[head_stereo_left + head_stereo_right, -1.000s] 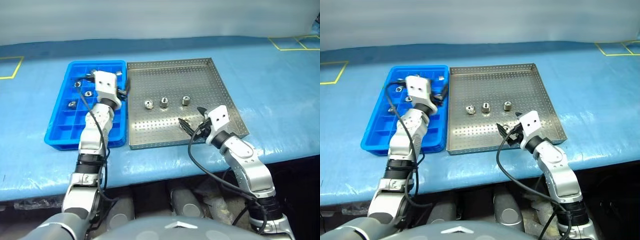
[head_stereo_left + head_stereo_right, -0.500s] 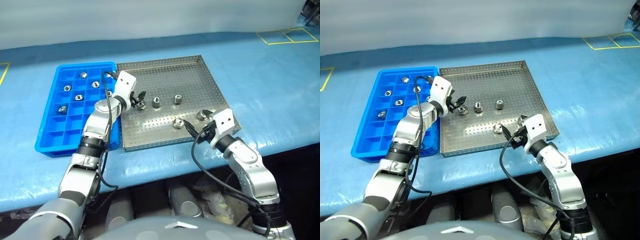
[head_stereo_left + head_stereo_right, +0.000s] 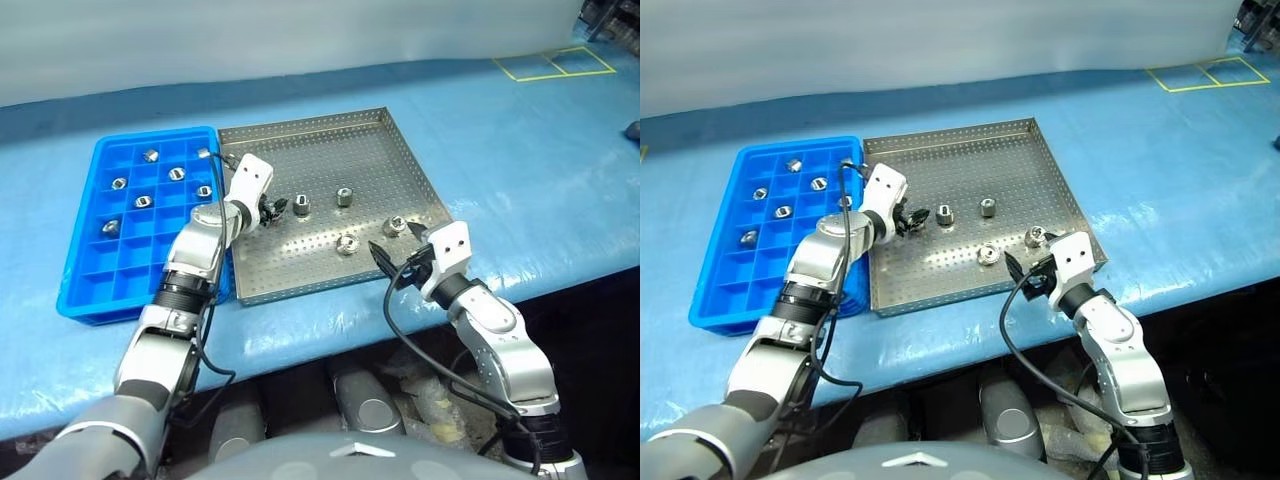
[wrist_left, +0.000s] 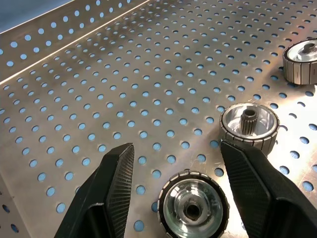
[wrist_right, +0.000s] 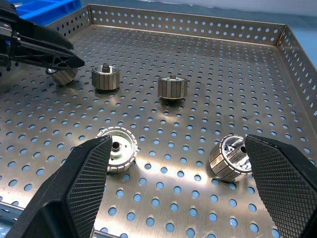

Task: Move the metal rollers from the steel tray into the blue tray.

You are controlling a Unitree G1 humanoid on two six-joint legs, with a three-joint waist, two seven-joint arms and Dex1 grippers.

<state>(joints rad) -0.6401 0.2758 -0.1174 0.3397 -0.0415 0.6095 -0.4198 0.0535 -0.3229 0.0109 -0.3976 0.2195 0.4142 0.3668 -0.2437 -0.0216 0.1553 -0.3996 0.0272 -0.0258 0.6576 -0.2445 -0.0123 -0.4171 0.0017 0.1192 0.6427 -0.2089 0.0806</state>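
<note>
The steel tray (image 3: 330, 150) lies in the middle of the blue table, with the blue tray (image 3: 88, 292) against its left side. Several metal rollers (image 3: 176, 173) sit in the blue tray's compartments. My left gripper (image 4: 178, 148) is open and low over the steel tray's left part, one roller (image 4: 193, 210) between its fingers with gaps on both sides. Two more rollers (image 3: 300, 205) (image 3: 344, 196) stand just to its right. My right gripper (image 3: 398, 255) is wide open at the steel tray's near right edge, with two rollers (image 5: 118, 148) (image 5: 230, 158) lying just ahead of it.
Both trays rest on a table covered in blue sheet (image 3: 520, 170). Yellow tape squares (image 3: 555, 62) mark its far right corner. The table's front edge (image 3: 330, 335) runs just behind my arms. Black cables hang from both wrists.
My left gripper has swung from over the blue tray to the steel tray and sunk around a roller. The camera has turned to the right. The right gripper has shifted sideways.
</note>
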